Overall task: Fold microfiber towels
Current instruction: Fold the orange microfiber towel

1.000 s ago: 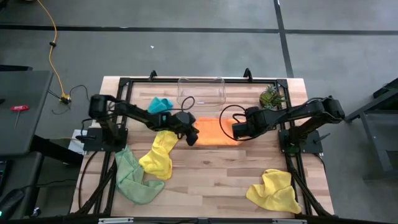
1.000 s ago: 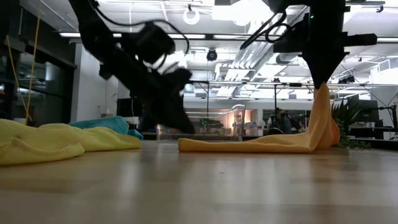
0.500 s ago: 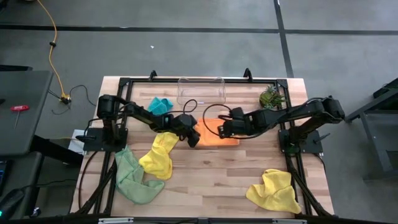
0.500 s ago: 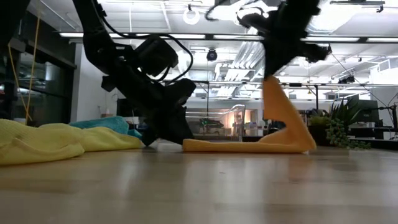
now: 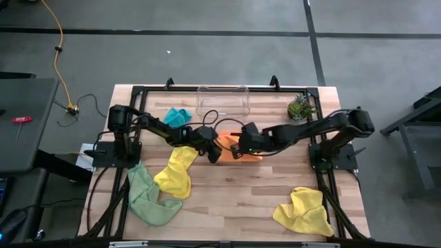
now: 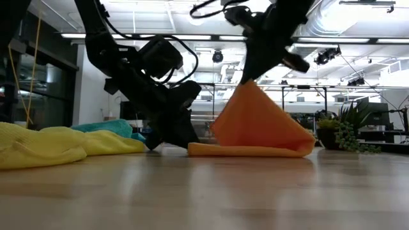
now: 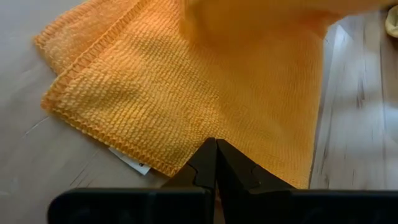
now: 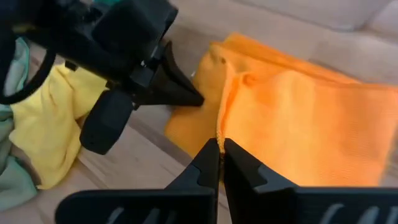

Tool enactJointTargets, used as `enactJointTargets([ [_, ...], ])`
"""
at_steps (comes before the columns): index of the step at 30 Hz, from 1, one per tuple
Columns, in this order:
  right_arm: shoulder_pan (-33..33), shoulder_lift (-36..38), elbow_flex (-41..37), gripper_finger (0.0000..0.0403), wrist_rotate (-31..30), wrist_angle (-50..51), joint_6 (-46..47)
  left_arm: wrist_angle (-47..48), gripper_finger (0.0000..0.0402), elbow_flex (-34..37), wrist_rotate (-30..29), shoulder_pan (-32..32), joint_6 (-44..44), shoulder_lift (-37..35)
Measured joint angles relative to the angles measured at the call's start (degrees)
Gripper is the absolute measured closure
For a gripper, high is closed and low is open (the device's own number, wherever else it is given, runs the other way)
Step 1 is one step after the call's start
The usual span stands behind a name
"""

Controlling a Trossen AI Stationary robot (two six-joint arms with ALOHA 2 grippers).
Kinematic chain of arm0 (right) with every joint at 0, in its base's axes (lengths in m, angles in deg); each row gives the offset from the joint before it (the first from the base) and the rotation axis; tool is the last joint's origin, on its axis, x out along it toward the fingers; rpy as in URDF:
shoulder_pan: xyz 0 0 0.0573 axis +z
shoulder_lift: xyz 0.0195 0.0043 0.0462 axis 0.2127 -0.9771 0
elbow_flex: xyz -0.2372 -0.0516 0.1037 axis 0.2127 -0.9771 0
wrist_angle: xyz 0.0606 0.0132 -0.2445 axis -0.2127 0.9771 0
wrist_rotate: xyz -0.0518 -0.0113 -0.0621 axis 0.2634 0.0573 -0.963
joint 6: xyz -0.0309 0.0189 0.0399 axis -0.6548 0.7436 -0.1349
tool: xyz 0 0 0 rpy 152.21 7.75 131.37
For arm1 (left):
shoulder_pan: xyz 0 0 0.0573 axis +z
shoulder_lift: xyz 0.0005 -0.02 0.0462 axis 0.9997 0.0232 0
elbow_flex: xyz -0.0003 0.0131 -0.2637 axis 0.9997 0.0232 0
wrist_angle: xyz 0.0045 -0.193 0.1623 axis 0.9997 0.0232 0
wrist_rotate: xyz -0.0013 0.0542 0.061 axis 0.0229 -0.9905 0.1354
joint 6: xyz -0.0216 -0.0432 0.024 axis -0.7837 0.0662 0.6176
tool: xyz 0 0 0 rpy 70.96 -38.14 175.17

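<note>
Now the right gripper (image 6: 246, 78), jaws clamped on the orange towel (image 6: 255, 128), has carried its edge leftward toward the closed left gripper (image 5: 216, 156).

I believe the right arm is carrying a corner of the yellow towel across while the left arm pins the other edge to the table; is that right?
Not quite: the towel being folded is the orange towel, not yellow, as the low view shows. The right gripper lifts its corner while the left gripper pins the other edge.
</note>
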Motion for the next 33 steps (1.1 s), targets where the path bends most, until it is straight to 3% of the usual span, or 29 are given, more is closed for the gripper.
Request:
enactJointTargets([
  [8,0.0,-7.0,0.0,0.0403,3.7,-5.9,1.7,3.1,0.0401,0.2,0.7,1.0,2.4,-2.6],
  [14,0.0,-8.8,0.0,0.0403,4.8,-8.7,3.1,5.9,0.0401,0.2,1.0,3.1,3.5,-4.7],
  [24,-0.4,-10.1,0.0,0.0399,5.5,-9.4,5.4,13.2,0.0401,0.1,6.3,7.4,8.0,-12.2],
  [28,-0.8,-10.1,0.0,0.0373,8.6,-9.6,4.7,20.1,0.0401,0.1,6.3,9.9,11.6,-18.0],
  [33,-1.7,-9.6,0.0,0.0294,12.3,-8.9,1.9,27.1,0.0401,0.1,6.1,13.3,14.7,-28.2],
])
